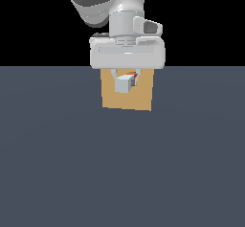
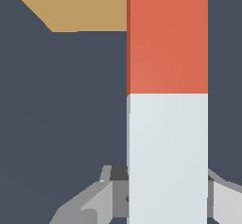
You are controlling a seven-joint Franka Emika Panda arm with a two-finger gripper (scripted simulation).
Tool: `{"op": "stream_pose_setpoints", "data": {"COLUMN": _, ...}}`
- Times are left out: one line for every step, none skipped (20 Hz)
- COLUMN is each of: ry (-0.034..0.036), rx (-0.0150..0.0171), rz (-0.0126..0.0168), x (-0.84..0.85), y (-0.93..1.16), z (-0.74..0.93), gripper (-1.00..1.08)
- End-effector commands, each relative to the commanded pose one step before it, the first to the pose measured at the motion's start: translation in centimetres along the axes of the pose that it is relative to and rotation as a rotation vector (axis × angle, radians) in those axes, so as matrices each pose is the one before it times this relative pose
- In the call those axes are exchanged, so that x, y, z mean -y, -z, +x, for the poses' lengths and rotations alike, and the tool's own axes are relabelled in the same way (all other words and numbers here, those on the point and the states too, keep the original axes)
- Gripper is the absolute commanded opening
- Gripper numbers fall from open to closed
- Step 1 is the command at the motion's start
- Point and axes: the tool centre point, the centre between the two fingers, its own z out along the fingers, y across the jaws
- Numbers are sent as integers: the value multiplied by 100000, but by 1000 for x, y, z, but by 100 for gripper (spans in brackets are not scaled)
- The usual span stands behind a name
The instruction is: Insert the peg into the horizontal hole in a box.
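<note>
Looking at the exterior view, we see the Panda gripper [image 1: 125, 80] hanging in front of the tan box [image 1: 141, 96], its pale grey hand body covering the box's upper edge. The peg [image 1: 125, 83] sits between the fingers, held at its pale grey-white half, with a sliver of orange-red showing behind it on the box side. So we read the fingers as closed on the peg, gap no wider than the bar itself. The peg's white end face points toward the camera; the orange end points at the box face. We can't tell whether the tip touches the box or is apart from it, and the hole is hidden behind the peg and fingers.

In the wrist view we get the peg [image 2: 168, 124] running lengthwise away from the camera, white half near, orange half far. Grey fingers [image 2: 90, 204] flank the white end on both sides. The orange end overlaps the tan box [image 2: 80, 5] in the picture; the box edge looks square to the peg. Box rests on the dark grey-blue floor [image 1: 122, 173].
</note>
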Motion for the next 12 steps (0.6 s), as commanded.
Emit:
{"op": "stream_pose_setpoints", "data": {"ry": -48, "rx": -98, "rz": -262, "x": -92, "y": 130, "z": -2, "gripper": -100}}
{"op": "stream_pose_setpoints", "data": {"ry": -5, "rx": 104, "rz": 265, "x": 78, "y": -137, "z": -32, "gripper": -100}}
{"op": "stream_pose_setpoints", "data": {"ry": 75, "rx": -104, "rz": -224, "x": -82, "y": 119, "z": 22, "gripper": -100}}
{"op": "stream_pose_setpoints", "data": {"ry": 76, "rx": -103, "rz": -224, "x": -82, "y": 119, "z": 22, "gripper": -100}}
{"op": "stream_pose_setpoints", "data": {"ry": 0, "rx": 0, "rz": 0, "x": 0, "y": 0, "z": 0, "gripper": -100}}
{"op": "stream_pose_setpoints", "data": {"ry": 0, "rx": 0, "rz": 0, "x": 0, "y": 0, "z": 0, "gripper": -100}}
{"op": "stream_pose_setpoints", "data": {"ry": 0, "rx": 0, "rz": 0, "x": 0, "y": 0, "z": 0, "gripper": -100}}
{"op": "stream_pose_setpoints", "data": {"ry": -16, "rx": 100, "rz": 275, "x": 83, "y": -145, "z": -29, "gripper": -100}}
{"op": "stream_pose_setpoints", "data": {"ry": 0, "rx": 0, "rz": 0, "x": 1, "y": 0, "z": 43, "gripper": -100}}
{"op": "stream_pose_setpoints", "data": {"ry": 0, "rx": 0, "rz": 0, "x": 3, "y": 0, "z": 129, "gripper": -100}}
{"op": "stream_pose_setpoints", "data": {"ry": 0, "rx": 0, "rz": 0, "x": 5, "y": -1, "z": 215, "gripper": -100}}
{"op": "stream_pose_setpoints", "data": {"ry": 0, "rx": 0, "rz": 0, "x": 8, "y": -1, "z": 301, "gripper": -100}}
